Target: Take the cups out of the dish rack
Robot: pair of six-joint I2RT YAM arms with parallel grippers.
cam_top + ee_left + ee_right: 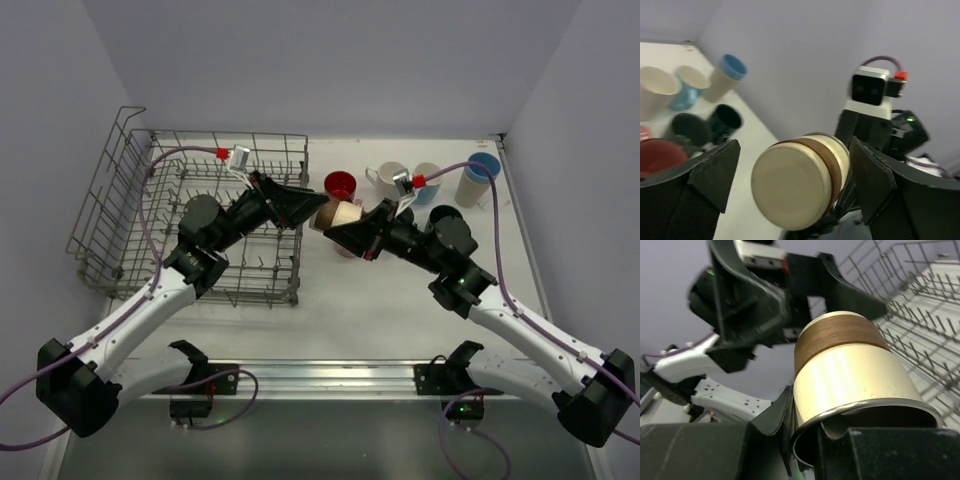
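Note:
A cream cup with a brown band (341, 213) hangs in the air between the two grippers, just right of the dish rack (120, 200). My right gripper (338, 232) is shut on its rim, one finger inside and one outside, as the right wrist view (807, 432) shows on the cup (850, 375). My left gripper (316, 213) is open. In the left wrist view (795, 165) its fingers (715, 170) stand either side of the cup's base (792, 187) with gaps. A red cup (340, 185), a cream mug (390, 180), a light blue cup (428, 183), a tall tumbler (478, 178) and a dark teal cup (445, 215) stand on the table.
The grey wire rack fills the far left of the table, and its tines show in the right wrist view (920, 305). The standing cups are grouped at the far right, behind my right arm. A bit of a pink cup (642, 132) shows beside the red one.

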